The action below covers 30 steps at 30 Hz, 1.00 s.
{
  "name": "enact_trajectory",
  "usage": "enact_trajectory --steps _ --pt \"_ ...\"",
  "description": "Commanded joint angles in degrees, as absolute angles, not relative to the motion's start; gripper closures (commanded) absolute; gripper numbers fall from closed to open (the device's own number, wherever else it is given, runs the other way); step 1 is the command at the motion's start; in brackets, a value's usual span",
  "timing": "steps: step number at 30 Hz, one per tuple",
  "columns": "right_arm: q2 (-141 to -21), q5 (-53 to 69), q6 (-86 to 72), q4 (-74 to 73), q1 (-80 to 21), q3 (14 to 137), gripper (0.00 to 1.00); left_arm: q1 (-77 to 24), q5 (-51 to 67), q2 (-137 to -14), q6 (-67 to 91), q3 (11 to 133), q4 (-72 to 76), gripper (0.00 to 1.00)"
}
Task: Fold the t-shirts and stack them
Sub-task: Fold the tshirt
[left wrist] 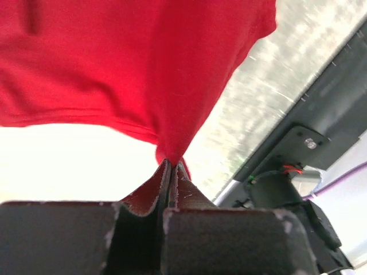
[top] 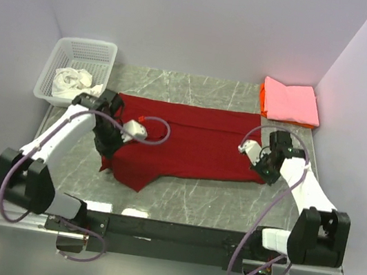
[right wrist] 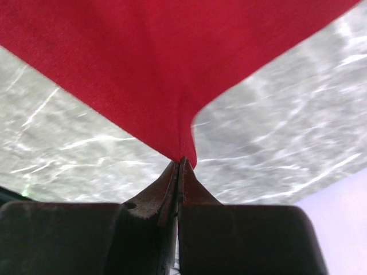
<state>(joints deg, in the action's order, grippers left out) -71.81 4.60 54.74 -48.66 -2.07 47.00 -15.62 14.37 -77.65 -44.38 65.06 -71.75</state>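
Pinching the near edge of the deep red t-shirt (top: 190,137), spread across the table (top: 229,200), I have left pincer (left wrist: 172,167) and right pincer (right wrist: 182,161) clamped on it, wide apart, so it should lift evenly for folding.

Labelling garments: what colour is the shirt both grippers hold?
The t-shirt is deep red, clearest in the top external view.

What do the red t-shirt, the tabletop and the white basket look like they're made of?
Red t-shirt: soft matte cloth, probably cotton knit; it drapes and puckers where pinched. Tabletop: grey white-veined marble look, faintly glossy; stone or printed laminate, unclear. White basket: rigid lattice walls, likely moulded plastic.
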Motion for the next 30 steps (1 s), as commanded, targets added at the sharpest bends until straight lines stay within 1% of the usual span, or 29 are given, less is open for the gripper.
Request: enact_trajectory --steps 1,9,14,20,24,30 --pt "-75.9 6.0 56.9 -49.7 -0.5 53.8 1.00 -13.3 16.2 -82.4 -47.1 71.9 -72.2 1.00" --pt "-88.4 6.2 58.3 -52.3 -0.3 67.6 1.00 -10.5 15.7 -97.6 -48.2 88.2 -72.9 1.00" --pt "-94.6 6.4 59.0 -53.6 -0.3 73.6 1.00 -9.6 14.2 -105.3 -50.1 99.4 -75.1 1.00" --pt "-101.0 6.2 59.4 -55.0 1.3 80.3 1.00 -8.5 13.8 -114.1 -52.2 109.7 -78.5 1.00" --pt "-104.6 6.0 59.1 -55.4 1.3 84.4 1.00 -8.3 13.4 -117.2 -52.7 112.1 -78.4 1.00" --pt "-109.0 5.4 58.8 -56.0 1.3 89.2 1.00 -7.6 13.6 -118.5 -53.1 112.2 -78.4 1.00"
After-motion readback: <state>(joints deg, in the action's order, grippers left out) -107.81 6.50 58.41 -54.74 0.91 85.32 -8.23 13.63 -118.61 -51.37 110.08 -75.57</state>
